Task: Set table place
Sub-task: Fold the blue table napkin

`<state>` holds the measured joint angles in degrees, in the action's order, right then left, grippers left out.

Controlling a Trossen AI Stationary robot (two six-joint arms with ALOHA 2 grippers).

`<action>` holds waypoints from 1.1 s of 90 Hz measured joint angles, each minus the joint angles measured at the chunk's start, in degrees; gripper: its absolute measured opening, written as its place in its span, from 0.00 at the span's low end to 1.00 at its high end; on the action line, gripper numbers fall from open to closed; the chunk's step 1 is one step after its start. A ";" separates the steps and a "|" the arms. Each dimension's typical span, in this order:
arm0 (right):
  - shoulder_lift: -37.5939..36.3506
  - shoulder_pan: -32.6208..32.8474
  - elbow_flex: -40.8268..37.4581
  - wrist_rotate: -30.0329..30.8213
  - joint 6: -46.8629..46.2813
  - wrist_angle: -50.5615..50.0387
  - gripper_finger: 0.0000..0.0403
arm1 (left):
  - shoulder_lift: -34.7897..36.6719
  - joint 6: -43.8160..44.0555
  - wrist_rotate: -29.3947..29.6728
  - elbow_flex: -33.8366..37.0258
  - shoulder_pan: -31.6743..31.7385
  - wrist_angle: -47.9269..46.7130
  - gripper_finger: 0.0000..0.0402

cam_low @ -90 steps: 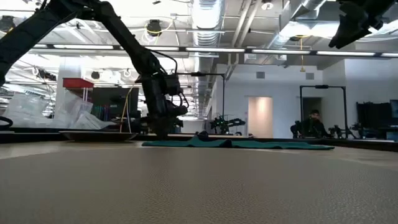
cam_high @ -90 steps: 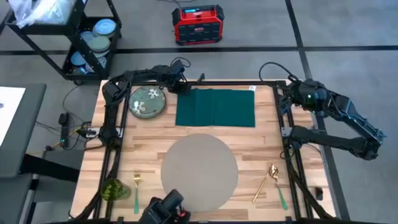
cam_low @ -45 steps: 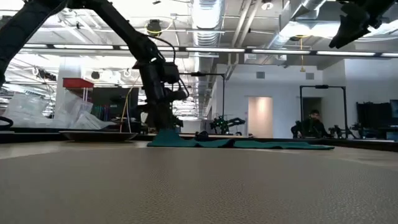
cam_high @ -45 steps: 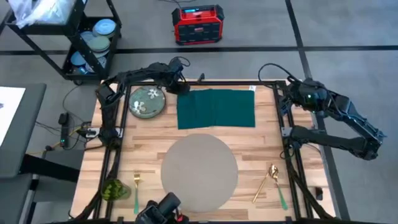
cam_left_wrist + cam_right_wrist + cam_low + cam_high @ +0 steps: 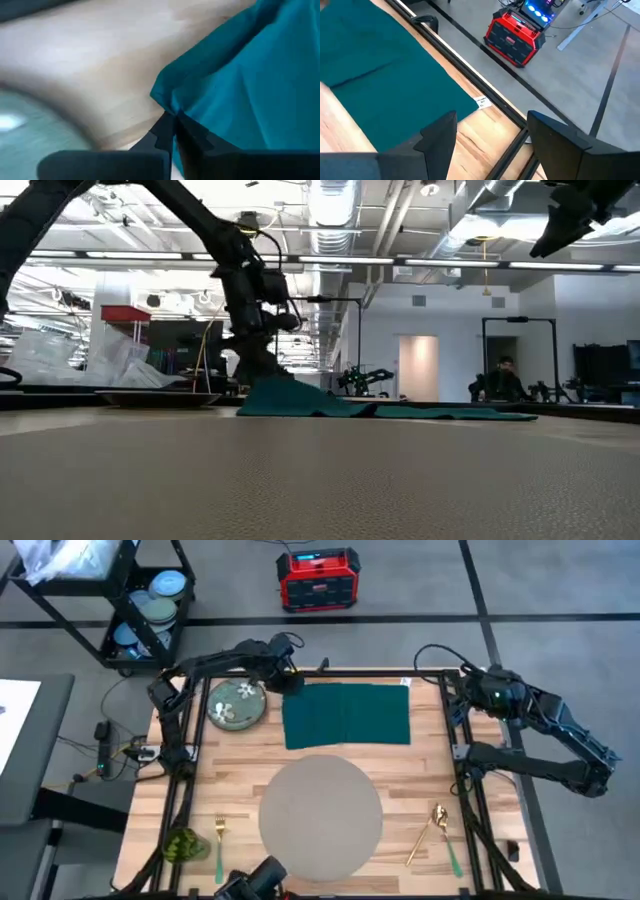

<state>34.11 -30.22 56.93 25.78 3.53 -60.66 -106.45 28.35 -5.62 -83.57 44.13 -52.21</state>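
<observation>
A dark teal napkin (image 5: 347, 712) lies spread on the table (image 5: 425, 770) at the far middle, beyond the round grey placemat (image 5: 320, 817). A green floral plate (image 5: 237, 703) rests flat to the napkin's left. My left gripper (image 5: 286, 680) is at the napkin's far left corner, shut on it. My right gripper (image 5: 492, 145) hovers open over the table's far right corner, touching nothing. My left gripper pinches the napkin's far left corner (image 5: 165, 102) between its two shut fingers. The fingers come from above, pointing down. That corner (image 5: 268, 388) is raised off the table into a small peak, while the rest of the napkin (image 5: 420, 411) lies flat.
A gold fork (image 5: 220, 840) and a green object (image 5: 183, 845) lie near the front left. A gold spoon (image 5: 430, 830) lies at the front right. Off the table stand a black wire cart (image 5: 150, 610) with dishes and a red box (image 5: 318, 580).
My left gripper has gone up from the tabletop with the napkin's far left corner. That corner has lifted into a peak and the cloth beside it has shifted a little; the rest of the napkin has stayed flat.
</observation>
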 joint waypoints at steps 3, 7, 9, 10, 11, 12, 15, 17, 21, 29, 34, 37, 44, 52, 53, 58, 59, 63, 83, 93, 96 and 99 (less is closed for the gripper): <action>0.00 0.00 0.00 0.00 0.00 0.02 0.57 | 0.98 -0.43 0.13 -0.03 0.52 -1.00 0.00; 0.00 0.00 0.00 0.00 0.00 0.09 0.57 | 2.08 -1.21 0.37 -0.07 1.24 -2.35 0.00; 0.00 0.00 0.00 0.00 0.00 0.15 0.57 | 2.53 -1.54 0.53 -0.07 1.65 -3.14 0.00; 0.00 0.00 0.00 0.00 0.00 0.18 0.57 | 2.73 -1.66 0.67 -0.07 1.88 -3.58 0.00; 0.00 0.00 0.00 0.00 0.00 0.22 0.57 | 2.92 -1.82 0.90 -0.07 2.04 -4.07 0.00; 0.00 0.00 0.00 0.00 0.00 0.25 0.57 | 3.11 -1.95 1.13 -0.07 2.21 -4.56 0.00; 0.00 0.00 0.00 0.00 0.02 0.32 0.57 | 3.64 -2.31 1.86 -0.07 2.73 -5.81 0.00; 0.00 0.00 0.00 0.00 0.01 0.32 0.57 | 4.00 -2.56 2.52 -0.07 3.11 -6.50 0.00; 0.00 0.00 0.00 0.00 0.01 0.31 0.57 | 4.70 -3.10 3.73 -0.06 3.78 -7.68 0.00; 0.00 0.00 0.00 0.00 0.20 0.32 0.57 | 5.72 -3.80 4.65 -0.07 5.21 -9.84 0.00; 0.00 0.00 0.00 0.00 0.20 0.32 0.57 | 5.81 -4.45 4.65 -0.07 5.91 -11.03 0.00; 0.00 0.00 0.00 0.00 0.19 0.32 0.57 | 5.79 -5.07 4.67 -0.07 6.26 -11.86 0.00; 0.02 0.00 0.00 0.00 1.01 0.32 0.57 | 5.79 -6.89 4.66 -0.07 7.09 -14.92 0.00; 0.00 0.00 0.00 0.00 2.97 0.32 0.57 | 5.79 -8.71 6.50 -0.07 8.21 -19.14 0.00; 0.00 0.00 0.00 0.00 3.15 0.33 0.57 | 5.79 -8.71 6.91 -0.07 8.39 -19.75 0.00; 0.02 0.00 0.00 0.01 4.00 0.32 0.57 | 5.95 -8.69 9.03 -0.04 9.25 -22.78 0.00; 0.02 0.00 0.00 0.02 4.15 0.33 0.57 | 6.04 -8.78 9.40 -0.04 9.44 -23.20 0.00; 0.02 0.00 0.00 0.02 4.53 0.32 0.57 | 6.49 -9.08 10.85 -0.04 9.97 -24.24 0.00; 0.00 0.00 0.00 0.02 6.10 0.32 0.57 | 8.68 -6.22 12.01 -0.04 10.89 -21.66 0.00; 0.00 0.00 0.00 0.01 8.29 0.32 0.57 | 8.79 -3.56 11.26 -0.04 10.54 -21.45 0.00; 0.01 0.00 0.00 0.02 8.41 0.32 0.57 | 8.79 -2.64 10.20 -0.04 10.10 -20.90 0.00; 0.00 0.00 0.00 0.02 8.41 0.31 0.57 | 8.79 -1.98 9.06 -0.04 9.49 -19.65 0.00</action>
<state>34.11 -30.22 56.93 25.80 11.94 -60.34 -97.67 26.36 3.44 -83.61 53.62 -71.86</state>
